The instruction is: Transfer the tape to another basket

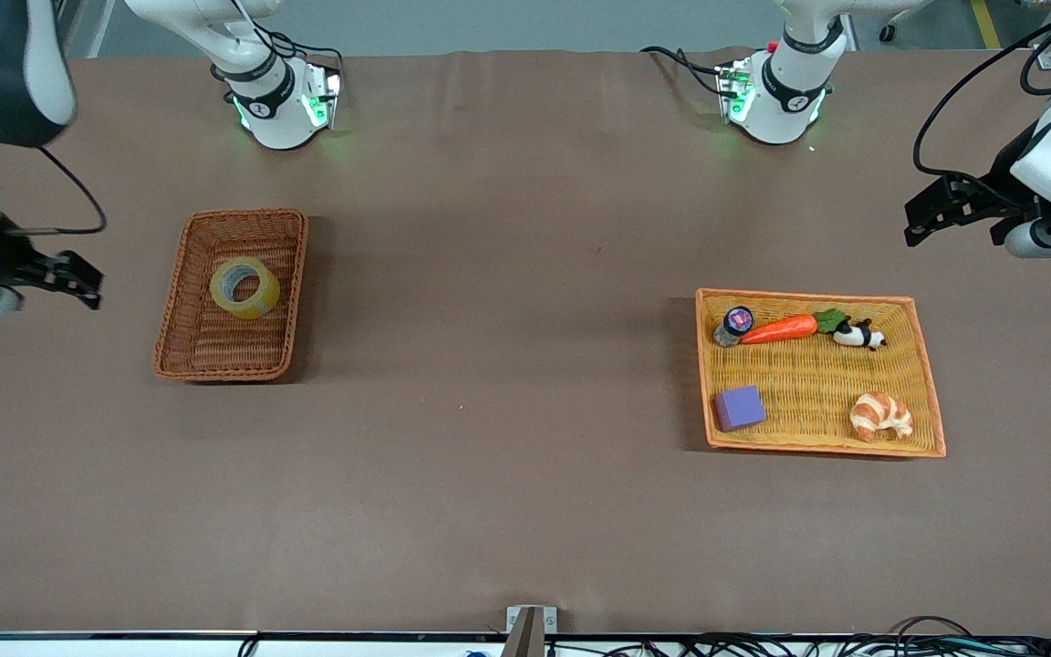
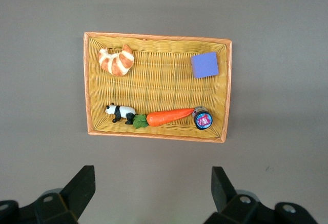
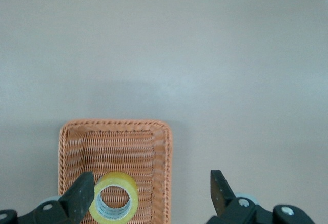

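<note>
The tape [image 1: 261, 297], a yellowish ring with a grey core, lies in the reddish-brown wicker basket [image 1: 243, 215] toward the right arm's end of the table. It also shows in the right wrist view [image 3: 115, 179], inside the basket [image 3: 115, 124]. My right gripper [image 1: 92, 283] is open and empty, up in the air beside the basket at the table's end. In its wrist view the right gripper [image 3: 152, 188] stands over the basket's edge. My left gripper [image 1: 910, 224] is open and empty, in the air near the yellow tray; it also shows in its own wrist view [image 2: 154, 183].
A flat yellow-orange woven tray [image 1: 808, 296] toward the left arm's end holds a purple cube [image 1: 740, 407], a croissant [image 1: 881, 415], a carrot [image 1: 779, 328], a toy panda [image 1: 858, 336] and a small jar [image 1: 733, 325]. The left wrist view shows the tray [image 2: 154, 37] from above.
</note>
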Motion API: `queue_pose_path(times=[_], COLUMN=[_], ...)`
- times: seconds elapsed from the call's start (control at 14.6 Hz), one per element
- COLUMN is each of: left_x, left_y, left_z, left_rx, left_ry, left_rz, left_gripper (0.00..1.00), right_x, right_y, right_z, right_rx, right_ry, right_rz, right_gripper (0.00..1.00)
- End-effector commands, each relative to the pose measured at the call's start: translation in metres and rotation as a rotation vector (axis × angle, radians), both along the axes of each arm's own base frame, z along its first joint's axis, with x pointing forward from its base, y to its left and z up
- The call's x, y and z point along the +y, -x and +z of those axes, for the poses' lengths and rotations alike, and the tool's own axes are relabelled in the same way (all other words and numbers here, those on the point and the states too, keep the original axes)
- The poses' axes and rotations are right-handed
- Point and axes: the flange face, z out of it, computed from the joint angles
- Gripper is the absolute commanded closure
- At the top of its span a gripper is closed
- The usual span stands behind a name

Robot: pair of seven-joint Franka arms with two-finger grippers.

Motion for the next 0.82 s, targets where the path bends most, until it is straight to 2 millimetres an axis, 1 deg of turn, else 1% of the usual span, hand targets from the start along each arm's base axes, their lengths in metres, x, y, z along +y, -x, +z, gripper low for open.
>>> queue_pose_path(times=[0.0,0.07,0.21,0.27,0.34,0.48,0.75], left_x=[-0.001,-0.002,-0.002,-0.002,-0.001,-0.002,-0.002], left_y=[-0.003,-0.002,-0.002,-0.003,-0.003,-0.002,-0.002], left_z=[0.004,0.004,0.004,0.004,0.004,0.005,0.004], left_rx=[-0.008,-0.008,-0.008,-0.01,-0.008,-0.01,-0.008], left_ry=[0.007,0.007,0.007,0.007,0.007,0.007,0.007], left_rz=[0.002,0.001,0.001,0.001,0.002,0.001,0.001], left_gripper=[0.0,0.0,0.0,0.0,0.0,0.0,0.0], right_x=[-0.008,-0.003,-0.001,0.003,0.002,-0.001,0.003], right_y=[-0.01,-0.007,0.004,0.01,0.013,0.019,0.017], right_z=[0.063,0.082,0.11,0.122,0.126,0.126,0.123], right_rx=[-0.025,-0.029,-0.005,0.009,0.024,0.066,0.068], right_ry=[-0.015,-0.047,-0.145,-0.15,-0.147,-0.153,-0.157], right_rz=[-0.049,-0.076,-0.188,-0.221,-0.223,-0.227,-0.22], right_gripper=[0.0,0.0,0.0,0.0,0.0,0.0,0.0])
